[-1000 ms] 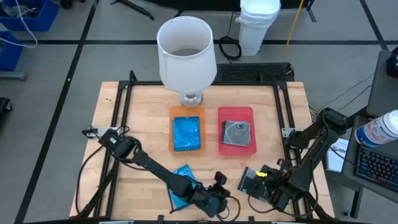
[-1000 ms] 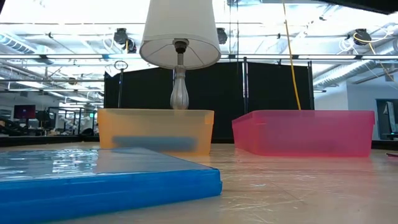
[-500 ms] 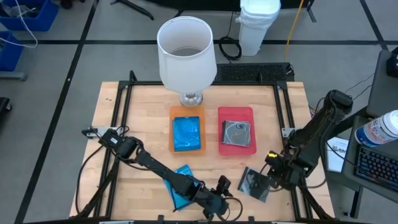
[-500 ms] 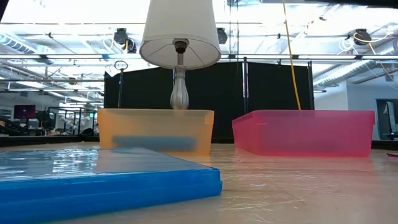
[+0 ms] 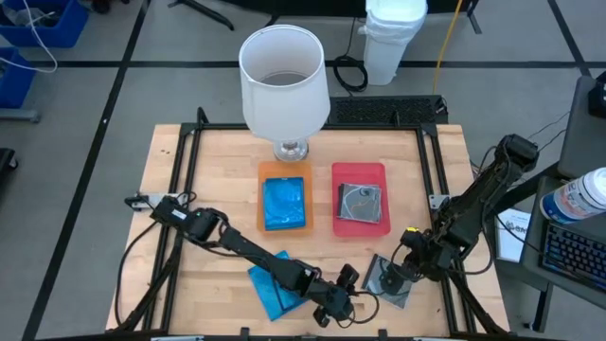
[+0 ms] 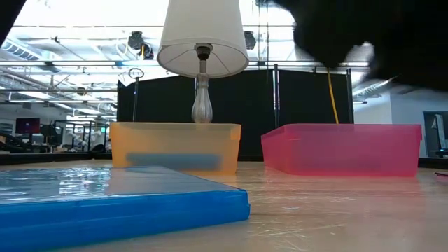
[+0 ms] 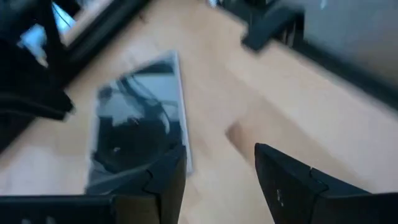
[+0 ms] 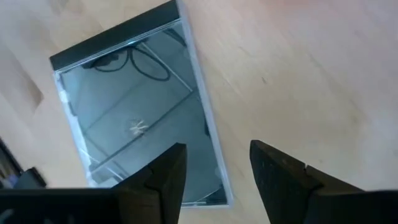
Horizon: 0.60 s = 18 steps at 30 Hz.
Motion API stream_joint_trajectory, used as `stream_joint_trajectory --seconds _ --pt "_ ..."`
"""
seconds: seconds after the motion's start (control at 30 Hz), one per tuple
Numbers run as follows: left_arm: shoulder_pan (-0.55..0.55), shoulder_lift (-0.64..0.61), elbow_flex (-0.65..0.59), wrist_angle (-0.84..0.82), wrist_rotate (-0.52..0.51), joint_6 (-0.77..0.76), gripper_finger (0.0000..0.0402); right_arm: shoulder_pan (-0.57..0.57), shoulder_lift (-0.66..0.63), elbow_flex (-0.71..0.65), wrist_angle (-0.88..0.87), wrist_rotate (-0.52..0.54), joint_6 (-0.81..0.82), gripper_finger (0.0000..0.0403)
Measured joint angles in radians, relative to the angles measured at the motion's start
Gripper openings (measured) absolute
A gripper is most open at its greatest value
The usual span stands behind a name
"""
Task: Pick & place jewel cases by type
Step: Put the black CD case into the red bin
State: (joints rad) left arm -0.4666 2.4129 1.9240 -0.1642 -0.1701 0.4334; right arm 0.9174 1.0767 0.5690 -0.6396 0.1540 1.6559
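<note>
Both grippers, left (image 5: 343, 290) and right (image 5: 395, 275), hover open and empty beside a clear jewel case (image 5: 388, 280) lying flat at the table's (image 5: 218, 189) front edge, where two converging arms risk colliding or nudging it off.

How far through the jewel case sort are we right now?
Done: one blue case lies in the orange tray, one clear case in the red tray.
In hand: nothing. The left hand and the right hand are both open, near the loose clear case.
Left: that clear case and the loose blue case on the table.
</note>
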Motion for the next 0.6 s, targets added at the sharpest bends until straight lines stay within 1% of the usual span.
stream_joint_trajectory --seconds 0.07,0.13,0.17,0.3,0.37,0.43,0.53,0.6 --pt "0.000 0.033 0.049 -0.044 -0.018 0.012 0.0195 -0.001 0.000 0.000 0.003 0.000 -0.011 0.0169" --pt "-0.003 0.064 0.115 -0.052 -0.036 0.009 0.0196 -0.001 0.001 0.000 0.001 -0.001 -0.014 0.0169" --pt "-0.003 0.080 0.155 -0.051 -0.038 0.009 0.0196 -0.001 0.001 0.000 0.002 0.000 -0.011 0.0169" --pt "0.001 0.154 0.287 -0.135 -0.036 0.026 0.0196 -0.001 0.001 0.000 0.012 -0.001 0.027 0.0169" --pt "0.008 0.190 0.314 -0.180 -0.038 0.038 0.0196 0.000 0.001 0.000 0.029 -0.002 0.033 0.0169" --pt "0.019 0.210 0.326 -0.183 -0.034 0.054 0.0196 0.000 0.003 0.000 0.054 -0.012 0.034 0.0169" --pt "0.033 0.206 0.325 -0.179 -0.045 0.047 0.0196 0.000 0.014 0.000 0.087 -0.044 0.035 0.0169" --pt "0.042 0.204 0.320 -0.177 -0.048 0.016 0.0196 0.000 0.023 0.000 0.090 -0.054 0.040 0.0169"
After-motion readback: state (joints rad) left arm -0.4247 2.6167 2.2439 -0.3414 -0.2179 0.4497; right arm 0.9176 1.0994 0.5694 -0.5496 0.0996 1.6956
